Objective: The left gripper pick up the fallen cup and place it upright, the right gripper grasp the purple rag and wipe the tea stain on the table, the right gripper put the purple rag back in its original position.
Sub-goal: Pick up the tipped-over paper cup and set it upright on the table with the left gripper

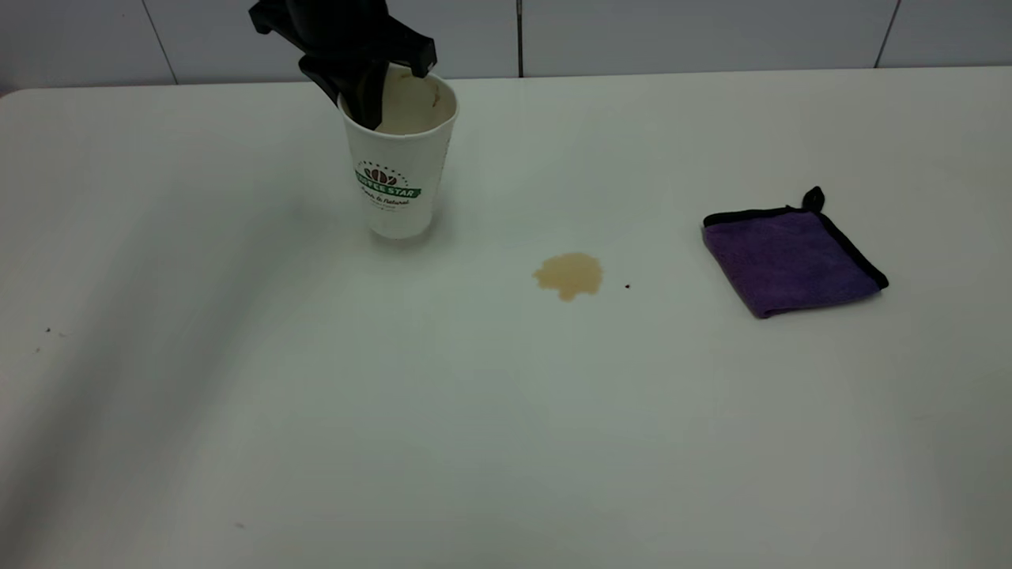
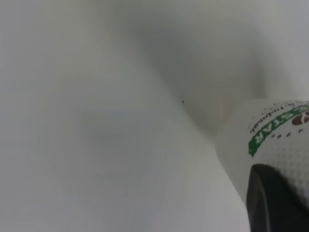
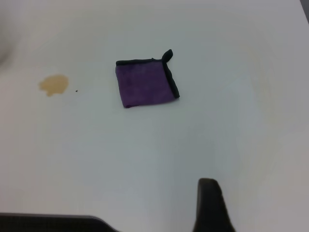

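Note:
The cup (image 1: 399, 158) stands upright on the table (image 1: 316, 395) at the back left, its cream-stained inside showing. My left gripper (image 1: 353, 96) comes down from above and is shut on the cup's rim, one finger inside and one outside. In the left wrist view a black finger (image 2: 275, 203) presses on the cup's outer wall (image 2: 270, 145). The tea stain (image 1: 569, 275) lies right of the cup, and the purple rag (image 1: 791, 257) lies flat at the far right. My right gripper (image 3: 159, 217) is out of the exterior view. It hangs open well short of the rag (image 3: 145, 83) and the stain (image 3: 53, 84).
A tiny dark speck (image 1: 627, 286) sits just right of the stain. A tiled wall (image 1: 711, 32) runs behind the table's back edge. A few small specks (image 1: 47, 330) lie at the table's left.

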